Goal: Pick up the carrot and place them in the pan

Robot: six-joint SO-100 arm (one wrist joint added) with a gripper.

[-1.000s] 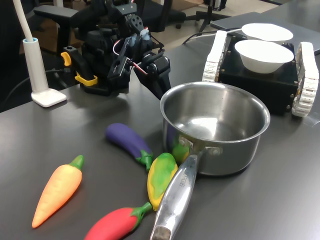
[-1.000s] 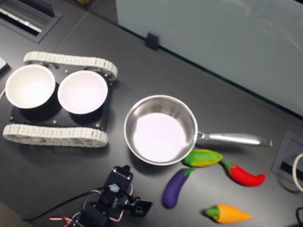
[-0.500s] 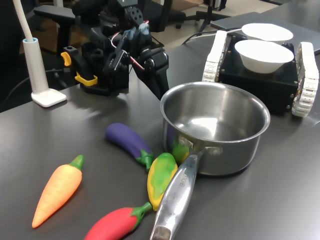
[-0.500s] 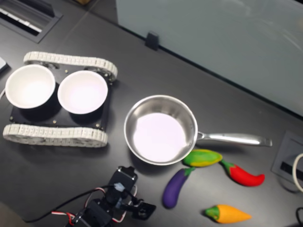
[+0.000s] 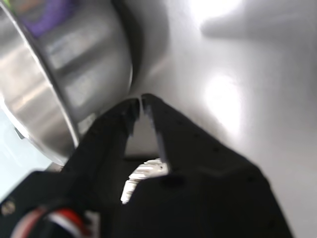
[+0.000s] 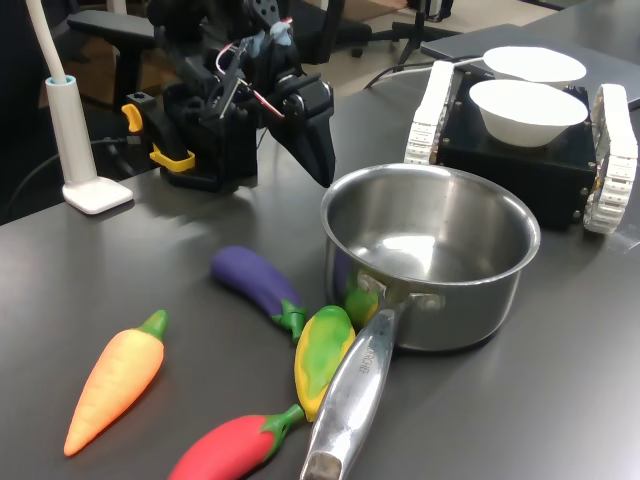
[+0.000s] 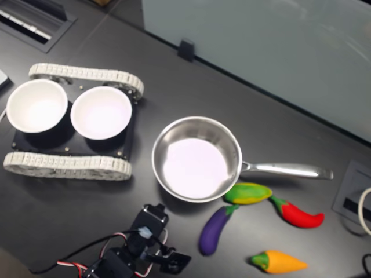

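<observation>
Approach step, nothing grasped: gripper (image 6: 322, 172) hangs jaws together and empty just beside the pan (image 6: 430, 250), while the carrot (image 6: 115, 382) lies on the table well away from the pan, past the eggplant (image 6: 258, 280); next, swing over and open.

In the first exterior view, bare bench (image 6: 140, 255) lies open between the arm's base and the carrot (image 6: 115, 380). The aubergine (image 6: 257, 283) lies just beside that path, and the pan (image 6: 430, 255) walls off the first exterior view's right side.
</observation>
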